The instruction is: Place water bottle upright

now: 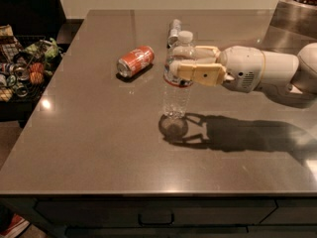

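The water bottle (pixel 177 90) is upright near the middle of the table (pixel 89 148). The gripper (pixel 175 61) reaches in from the right, a finger on either side of it. A soda can (pixel 135 61) lies to the left, and a slim can (pixel 174 31) is behind the bottle.

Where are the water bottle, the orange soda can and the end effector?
water bottle (pixel 177 95), camera view, clear lower body under the label
orange soda can (pixel 136 61), camera view, middle of its side
end effector (pixel 177 61), camera view, midway between fingertips, clamped on the water bottle at its label
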### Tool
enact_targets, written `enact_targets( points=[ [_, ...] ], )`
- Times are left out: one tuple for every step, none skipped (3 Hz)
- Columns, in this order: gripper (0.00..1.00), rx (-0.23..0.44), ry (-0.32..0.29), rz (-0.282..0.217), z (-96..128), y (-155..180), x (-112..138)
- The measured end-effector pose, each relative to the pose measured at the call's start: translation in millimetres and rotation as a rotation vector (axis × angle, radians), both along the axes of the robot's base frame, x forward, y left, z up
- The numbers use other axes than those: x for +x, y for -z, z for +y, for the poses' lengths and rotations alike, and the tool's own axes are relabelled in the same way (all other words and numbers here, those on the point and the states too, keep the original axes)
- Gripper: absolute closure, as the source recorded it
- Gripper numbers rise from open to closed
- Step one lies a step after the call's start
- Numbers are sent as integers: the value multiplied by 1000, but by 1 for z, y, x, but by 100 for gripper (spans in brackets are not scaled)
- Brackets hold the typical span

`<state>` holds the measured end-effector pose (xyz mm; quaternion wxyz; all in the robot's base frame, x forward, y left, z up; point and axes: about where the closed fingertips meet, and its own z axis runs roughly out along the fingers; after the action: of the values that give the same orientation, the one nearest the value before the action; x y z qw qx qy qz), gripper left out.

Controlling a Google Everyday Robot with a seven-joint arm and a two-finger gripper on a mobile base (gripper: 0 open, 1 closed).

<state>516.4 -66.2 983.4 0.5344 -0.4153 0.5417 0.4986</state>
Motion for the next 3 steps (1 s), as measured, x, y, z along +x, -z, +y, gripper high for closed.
enact_targets(
  points=[
    [100,8,22,-8,2,6,0],
    [100,-5,51,-31,6,11,-1],
    [99,-38,70,-60,12,16,-2]
  ],
)
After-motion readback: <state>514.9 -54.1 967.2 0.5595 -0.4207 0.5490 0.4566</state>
